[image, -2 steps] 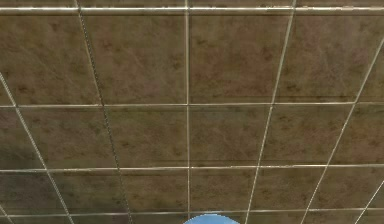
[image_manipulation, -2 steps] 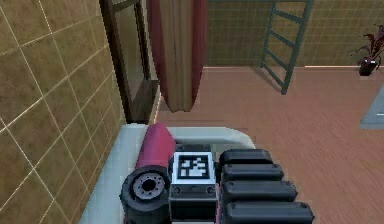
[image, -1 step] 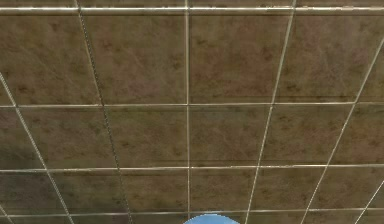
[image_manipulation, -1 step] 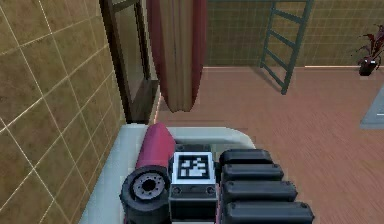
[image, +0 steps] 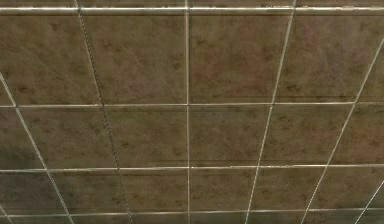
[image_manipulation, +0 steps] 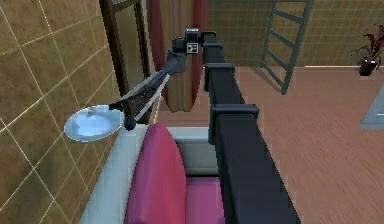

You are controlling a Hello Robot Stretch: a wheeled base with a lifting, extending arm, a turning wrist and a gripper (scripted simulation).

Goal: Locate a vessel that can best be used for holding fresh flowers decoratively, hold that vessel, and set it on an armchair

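Fingers (image_manipulation: 148, 88) end at a pale bowl (image_manipulation: 92, 122), armchair (image_manipulation: 150, 175) below them, likely for set-down; their spacing and hold cannot be told.

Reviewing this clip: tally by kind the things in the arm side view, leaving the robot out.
Pale round shallow vessel: 1
Magenta cushion: 1
Pale grey upholstered seat: 1
Red curtain: 1
Teal ladder-like frame: 1
Potted plant with reddish leaves: 1
Total: 6
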